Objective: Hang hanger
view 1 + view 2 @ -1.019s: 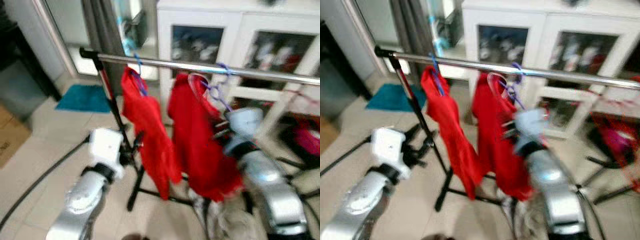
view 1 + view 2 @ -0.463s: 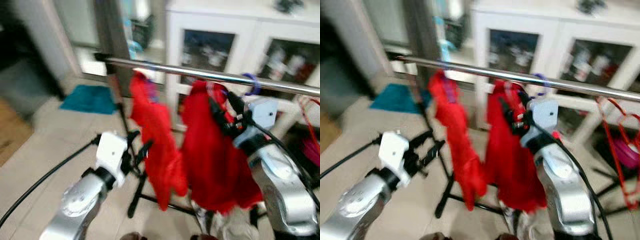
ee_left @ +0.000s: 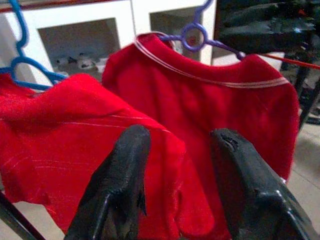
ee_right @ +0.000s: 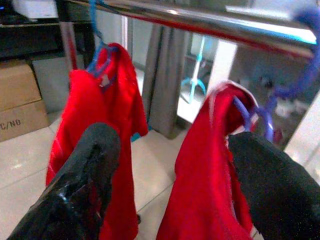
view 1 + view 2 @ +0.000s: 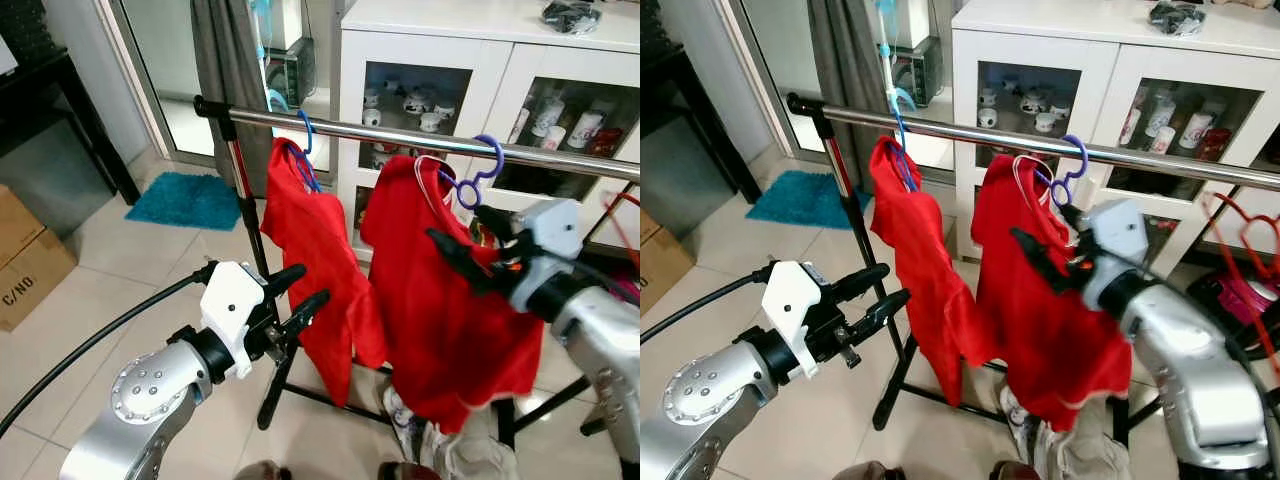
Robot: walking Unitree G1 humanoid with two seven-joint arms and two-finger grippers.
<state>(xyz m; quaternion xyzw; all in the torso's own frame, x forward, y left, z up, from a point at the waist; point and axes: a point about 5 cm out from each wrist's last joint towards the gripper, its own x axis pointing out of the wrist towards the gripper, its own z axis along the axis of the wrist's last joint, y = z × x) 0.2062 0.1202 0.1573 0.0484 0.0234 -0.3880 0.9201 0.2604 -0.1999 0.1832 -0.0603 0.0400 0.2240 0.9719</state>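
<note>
From my head cams I've got a chrome rail (image 5: 400, 138) running across in front of a white cabinet (image 5: 440, 40). Two red shirts hang on it: one (image 5: 310, 260) on a blue hanger (image 5: 303, 150) near the rail's left end, the other (image 5: 440, 300) on a purple hanger (image 5: 478, 172), hook over the rail.

My right gripper (image 5: 470, 250) sits at that second shirt, below the purple hook, fingers spread wide with the shirt's shoulder between them. It looks a hair clear of the fabric, but the angle is poor, so I can't swear to it.

My left gripper (image 5: 295, 300) is lower down, by the first shirt's hem, also parted, but empty. There's a teal mat (image 5: 185, 200) on the tile behind.
</note>
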